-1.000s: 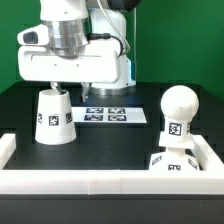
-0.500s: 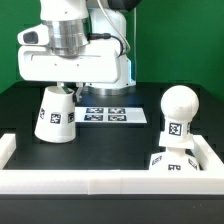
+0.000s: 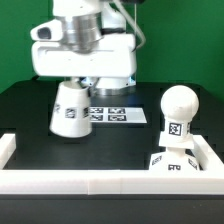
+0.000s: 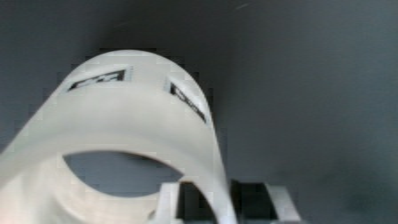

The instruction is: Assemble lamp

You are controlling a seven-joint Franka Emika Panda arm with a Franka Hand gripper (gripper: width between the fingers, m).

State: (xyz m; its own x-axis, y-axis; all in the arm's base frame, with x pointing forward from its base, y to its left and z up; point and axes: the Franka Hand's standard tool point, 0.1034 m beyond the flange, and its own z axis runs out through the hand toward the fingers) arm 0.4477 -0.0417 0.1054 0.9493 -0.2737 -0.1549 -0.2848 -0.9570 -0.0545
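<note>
The white cone-shaped lamp shade (image 3: 70, 108) hangs tilted just above the black table at the exterior view's centre-left. My gripper (image 3: 79, 81) is shut on its upper rim. In the wrist view the shade (image 4: 143, 120) fills the lower left of the picture, and its wall sits between my fingers (image 4: 182, 205); my gripper (image 4: 217, 202) grips the rim. The ball-shaped bulb (image 3: 178, 106) stands upright on the blocky base (image 3: 172, 163) at the exterior view's right, apart from the shade.
The marker board (image 3: 118, 115) lies on the table behind the shade. White border rails run along the front (image 3: 90, 181), the left end (image 3: 6, 147) and the right side (image 3: 212, 155), close to the base.
The shade has left the table and moved toward the exterior view's right with my gripper. It now tilts and partly covers the marker board.
</note>
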